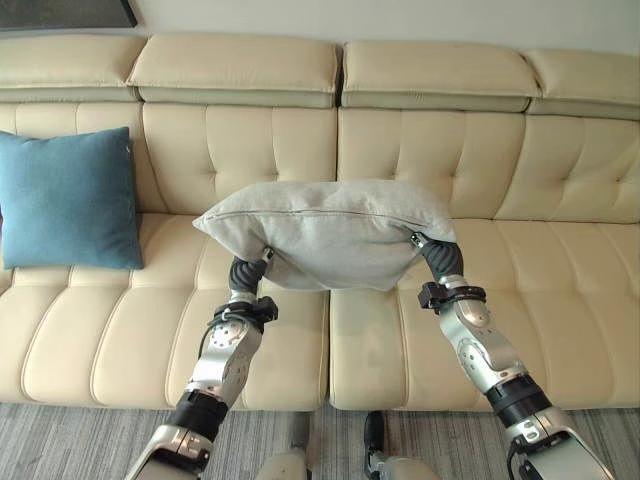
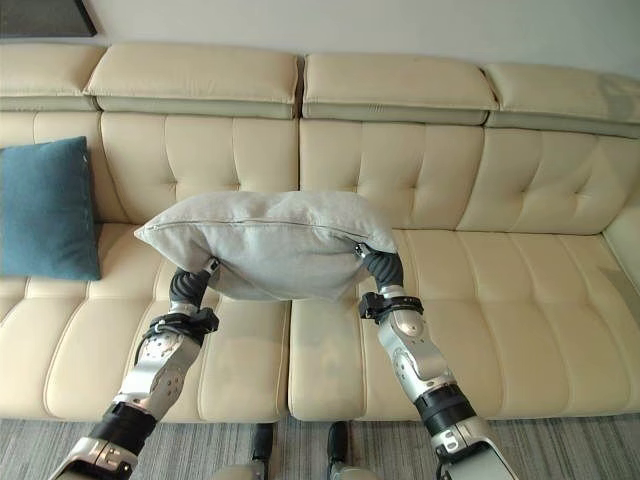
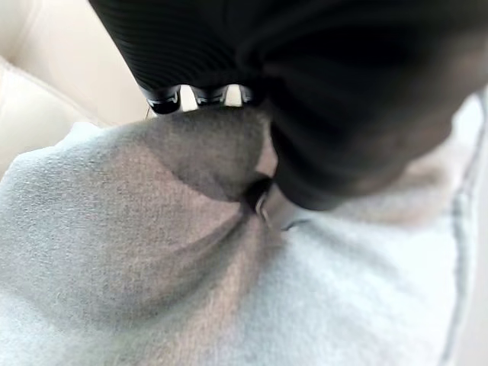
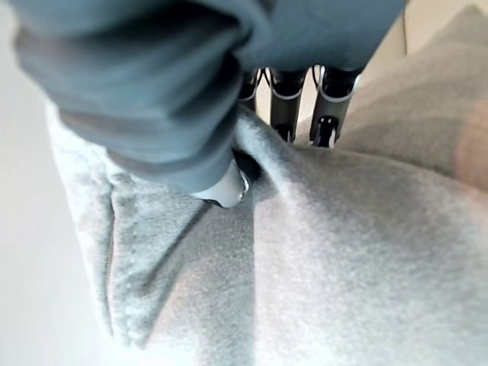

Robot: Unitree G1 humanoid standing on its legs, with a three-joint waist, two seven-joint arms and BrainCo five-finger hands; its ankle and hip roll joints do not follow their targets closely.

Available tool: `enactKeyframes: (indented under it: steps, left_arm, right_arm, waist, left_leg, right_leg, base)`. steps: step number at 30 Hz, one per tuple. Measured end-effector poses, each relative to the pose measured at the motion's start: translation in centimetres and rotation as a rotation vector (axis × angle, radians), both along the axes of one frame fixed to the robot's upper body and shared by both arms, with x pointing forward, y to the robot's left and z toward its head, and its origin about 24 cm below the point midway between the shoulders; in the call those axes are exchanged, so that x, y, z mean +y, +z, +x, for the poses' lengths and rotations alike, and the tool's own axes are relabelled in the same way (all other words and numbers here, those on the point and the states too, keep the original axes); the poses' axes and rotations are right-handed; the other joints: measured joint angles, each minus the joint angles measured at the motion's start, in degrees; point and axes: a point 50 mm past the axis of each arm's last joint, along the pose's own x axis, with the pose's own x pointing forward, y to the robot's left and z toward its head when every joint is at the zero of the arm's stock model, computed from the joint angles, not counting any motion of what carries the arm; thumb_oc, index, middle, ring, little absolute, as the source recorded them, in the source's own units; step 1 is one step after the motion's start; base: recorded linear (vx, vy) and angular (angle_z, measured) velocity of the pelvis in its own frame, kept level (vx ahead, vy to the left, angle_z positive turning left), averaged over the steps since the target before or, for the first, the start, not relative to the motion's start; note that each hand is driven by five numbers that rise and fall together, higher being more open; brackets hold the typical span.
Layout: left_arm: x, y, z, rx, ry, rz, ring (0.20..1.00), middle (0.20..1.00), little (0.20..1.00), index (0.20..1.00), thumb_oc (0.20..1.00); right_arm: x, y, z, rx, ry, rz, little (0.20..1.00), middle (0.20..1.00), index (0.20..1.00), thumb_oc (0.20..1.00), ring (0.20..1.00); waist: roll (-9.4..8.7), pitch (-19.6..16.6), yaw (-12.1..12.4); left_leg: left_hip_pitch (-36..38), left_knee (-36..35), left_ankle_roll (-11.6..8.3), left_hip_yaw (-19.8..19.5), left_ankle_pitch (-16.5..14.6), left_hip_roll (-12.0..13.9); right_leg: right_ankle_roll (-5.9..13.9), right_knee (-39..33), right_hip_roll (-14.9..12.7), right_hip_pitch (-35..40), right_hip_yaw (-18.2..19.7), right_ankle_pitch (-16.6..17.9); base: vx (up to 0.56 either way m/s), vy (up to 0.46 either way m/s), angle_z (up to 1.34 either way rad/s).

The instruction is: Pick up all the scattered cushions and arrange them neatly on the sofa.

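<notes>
The grey cushion [image 1: 325, 232] is a matt, slightly fuzzy woven cloth with a stitched seam. The blue cushion [image 1: 68, 198] is a smoother matt fabric. The cream sofa [image 1: 560, 300] looks like tufted leather with a soft sheen. The floor's grey carpet [image 1: 80, 440] is streaked and coarse.

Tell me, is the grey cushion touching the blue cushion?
Apart. In the left eye view the grey cushion is held up mid-sofa, with bare sofa between it and the blue cushion.
</notes>
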Motion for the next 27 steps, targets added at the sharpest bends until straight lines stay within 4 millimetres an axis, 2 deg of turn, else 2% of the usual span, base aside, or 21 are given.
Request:
enactKeyframes:
  steps: [6,8,9,10,11,12,14,19,21,23,25,27]
  left_arm:
    - [0.4,0.2,1.4,0.027,0.019,0.086,0.2,0.2,0.2,0.2,0.2]
    - [0.6,0.0,2.7,0.073,0.017,0.164,0.2,0.2,0.2,0.2,0.2]
    - [0.6,0.4,3.3,0.071,0.015,0.186,0.263,0.263,0.263,0.263,0.263]
    - [0.8,1.6,4.4,0.047,0.023,0.216,0.824,0.824,0.824,0.824,0.824]
    - [1.0,2.4,5.2,0.045,0.025,0.256,1.0,1.0,1.0,1.0,1.0]
    - [1.5,4.0,6.1,0.015,0.038,0.285,1.0,1.0,1.0,1.0,1.0]
    - [2.2,5.6,7.0,0.005,0.056,0.35,1.0,1.0,1.0,1.0,1.0]
    - [3.2,7.6,8.1,0.007,0.078,0.373,1.0,1.0,1.0,1.0,1.0]
    - [4.9,8.5,7.9,-0.011,0.154,0.226,1.0,1.0,1.0,1.0,1.0]
    - [6.3,8.6,7.3,-0.03,0.195,0.108,1.0,1.0,1.0,1.0,1.0]
    - [8.7,9.5,6.0,-0.112,0.266,-0.033,1.0,1.0,1.0,1.0,1.0]
    - [9.9,10.4,3.9,-0.257,0.295,-0.143,1.0,1.0,1.0,1.0,1.0]
  right_arm:
    - [0.0,-1.2,1.7,0.092,-0.033,-0.104,0.2,0.2,0.2,0.2,0.2]
    - [-0.1,-1.5,2.9,0.134,-0.046,-0.178,0.2,0.2,0.2,0.2,0.2]
    - [0.0,-1.0,3.3,0.127,-0.044,-0.197,0.2,0.2,0.2,0.2,0.2]
    - [0.1,-0.1,4.2,0.107,-0.05,-0.215,0.2,0.2,0.2,0.2,0.2]
    - [0.1,0.6,4.9,0.107,-0.058,-0.238,0.398,0.398,0.398,0.398,0.398]
    - [0.1,1.8,5.8,0.091,-0.067,-0.267,1.0,1.0,1.0,1.0,1.0]
    - [-0.1,3.3,6.7,0.078,-0.087,-0.334,1.0,1.0,1.0,1.0,1.0]
    - [-1.4,5.7,8.0,0.061,-0.171,-0.491,1.0,1.0,1.0,1.0,1.0]
    - [-2.9,7.7,8.3,0.02,-0.247,-0.55,1.0,1.0,1.0,1.0,1.0]
    - [-3.8,8.7,8.2,-0.003,-0.287,-0.51,1.0,1.0,1.0,1.0,1.0]
    - [-5.8,11.2,7.7,-0.088,-0.365,-0.401,1.0,1.0,1.0,1.0,1.0]
    - [-7.2,11.9,6.1,-0.188,-0.41,-0.28,1.0,1.0,1.0,1.0,1.0]
  waist:
    - [-0.08,0.2,0.3]
    - [-0.1,0.9,0.3]
    - [-0.12,1.5,0.4]
    - [-0.11,2.3,0.2]
    - [-0.07,2.8,0.2]
    - [-0.1,3.3,-0.1]
    - [-0.1,3.3,-0.2]
    - [-0.11,3.3,-0.3]
    - [-0.11,3.5,-0.3]
    - [-0.1,3.8,-0.4]
    - [-0.07,3.8,-0.3]
    - [-0.07,3.8,-0.3]
  left_leg:
    - [-5.1,0.0,-0.12,-0.4,1.0,0.0]
    - [-6.2,0.0,-0.26,-0.4,1.2,0.0]
    - [-6.4,0.0,-0.32,-0.4,1.3,0.1]
    - [-7.0,0.0,-0.43,-0.5,1.5,0.1]
    - [-7.1,0.0,-0.53,-0.7,1.6,0.2]
    - [-7.4,0.0,-0.58,-0.7,1.6,0.2]
    - [-7.6,0.0,-0.58,-0.7,1.7,0.3]
    - [-7.5,0.0,-0.58,-0.4,1.7,0.3]
    - [-6.1,0.0,-0.58,0.1,1.7,0.3]
    - [-3.8,0.0,-0.59,0.4,1.6,0.3]
    - [-1.1,-0.1,-1.61,0.3,0.4,0.5]
    - [0.7,-0.1,-1.3,0.3,-0.3,0.6]
  right_leg:
    - [0.21,0.0,0.0,-5.0,-0.8,0.5]
    - [0.36,0.0,0.0,-6.1,-0.8,0.4]
    - [0.37,0.0,0.0,-6.3,-0.8,0.4]
    - [0.38,0.0,0.0,-6.8,-0.9,0.5]
    - [0.38,0.0,0.1,-6.8,-1.0,0.5]
    - [0.39,0.0,0.1,-7.2,-0.9,0.5]
    - [0.39,0.0,0.2,-7.4,-0.9,0.6]
    - [-0.47,0.0,0.2,-7.4,-0.9,1.2]
    - [-0.48,0.0,0.1,-6.0,-0.8,1.2]
    - [-0.46,0.0,0.1,-3.8,-0.8,1.2]
    - [1.04,0.0,0.1,-1.0,-0.8,-0.5]
    - [1.01,0.0,0.4,0.8,-0.8,-0.7]
  base:
    - [-0.05,-0.013,0.03]
    - [0.0,0.0,0.0]
    - [0.0,0.0,0.0]
    - [-0.02,0.004,0.03]
    - [-0.01,0.004,0.04]
    - [0.0,0.0,0.0]
    - [0.0,0.0,0.0]
    - [0.04,0.007,-0.01]
    - [0.11,0.025,-0.04]
    - [0.12,0.024,-0.03]
    - [0.18,0.037,0.01]
    - [0.08,0.015,0.05]
